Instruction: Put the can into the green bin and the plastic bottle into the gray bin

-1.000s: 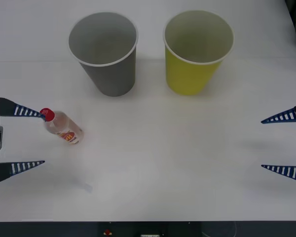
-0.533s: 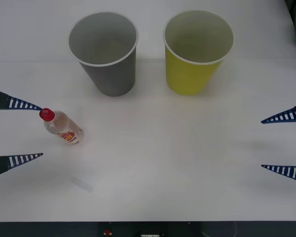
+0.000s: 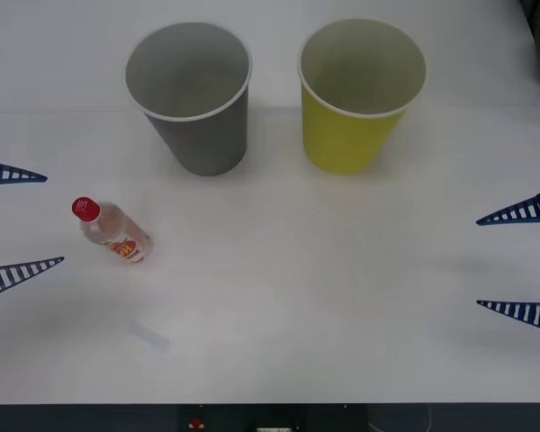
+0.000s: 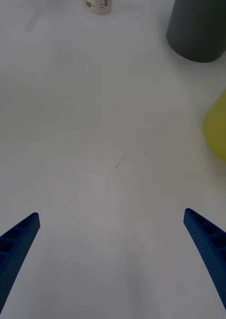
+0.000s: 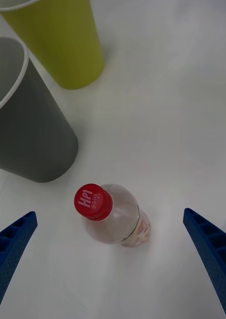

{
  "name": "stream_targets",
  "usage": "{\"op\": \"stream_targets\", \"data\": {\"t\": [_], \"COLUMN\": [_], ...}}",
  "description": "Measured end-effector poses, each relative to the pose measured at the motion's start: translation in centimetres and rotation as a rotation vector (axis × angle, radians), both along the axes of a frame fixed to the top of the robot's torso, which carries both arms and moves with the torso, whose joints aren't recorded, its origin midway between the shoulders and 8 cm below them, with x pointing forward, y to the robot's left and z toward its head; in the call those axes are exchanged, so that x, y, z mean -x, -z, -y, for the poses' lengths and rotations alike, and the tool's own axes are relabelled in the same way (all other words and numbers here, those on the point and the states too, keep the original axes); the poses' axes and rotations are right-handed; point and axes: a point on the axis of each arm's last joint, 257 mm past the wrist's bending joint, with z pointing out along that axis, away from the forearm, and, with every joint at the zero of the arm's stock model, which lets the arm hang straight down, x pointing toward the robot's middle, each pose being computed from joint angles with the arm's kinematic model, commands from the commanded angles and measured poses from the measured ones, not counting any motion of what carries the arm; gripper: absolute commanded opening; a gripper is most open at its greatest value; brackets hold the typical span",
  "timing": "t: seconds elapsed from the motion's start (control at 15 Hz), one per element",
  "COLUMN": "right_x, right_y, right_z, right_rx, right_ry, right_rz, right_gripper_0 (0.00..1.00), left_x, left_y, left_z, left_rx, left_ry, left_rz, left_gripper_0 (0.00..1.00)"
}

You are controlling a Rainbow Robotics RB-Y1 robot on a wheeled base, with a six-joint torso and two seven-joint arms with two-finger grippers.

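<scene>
Centrally, white table (image 3: 279,297) under everything. Toward the far side, gray bin (image 3: 191,94) and green bin (image 3: 358,94), upright, side by side, apart. Near left edge, left gripper (image 3: 13,220), fingers spread wide, touching nothing. Near right edge, right gripper (image 3: 517,261), fingers likewise apart, well away from both bins. Just beside left gripper, plastic bottle (image 3: 115,231), standing upright on the table, red cap (image 5: 93,201) on top.

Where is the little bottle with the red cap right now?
In the front view the plastic bottle stands on the table's left side, nearer the robot than the gray bin, just off the left gripper's open fingers.
</scene>
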Motion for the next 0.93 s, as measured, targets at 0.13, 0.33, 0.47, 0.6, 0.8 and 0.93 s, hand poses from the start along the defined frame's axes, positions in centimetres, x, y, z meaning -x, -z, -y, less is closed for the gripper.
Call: {"op": "stream_targets", "data": {"t": [0.13, 0.33, 0.47, 0.6, 0.8, 0.93], "right_x": [0.0, 0.0, 0.0, 0.0, 0.0, 0.0], "right_y": [0.0, 0.0, 0.0, 0.0, 0.0, 0.0], "right_z": [0.0, 0.0, 0.0, 0.0, 0.0, 0.0], "right_rx": [0.000, 0.000, 0.000, 0.000, 0.000, 0.000], "right_ry": [0.000, 0.000, 0.000, 0.000, 0.000, 0.000], "right_rz": [0.000, 0.000, 0.000, 0.000, 0.000, 0.000], "right_gripper_0": [1.00, 1.00, 1.00, 1.00, 1.00, 1.00], "left_x": [0.2, 1.0, 1.7, 2.2, 2.1, 1.8], "left_y": [-0.1, 0.8, 1.7, 2.8, 5.0, 6.6], "left_z": [-1.0, -3.0, -3.7, -4.0, -4.3, -3.9], "left_rx": [0.021, 0.036, 0.061, 0.125, 0.206, 0.277], "left_ry": [-0.040, -0.110, -0.143, -0.169, -0.221, -0.251], "left_rz": [0.003, -0.011, -0.043, -0.094, -0.160, -0.207], "left_gripper_0": [1.00, 1.00, 1.00, 1.00, 1.00, 1.00]}}
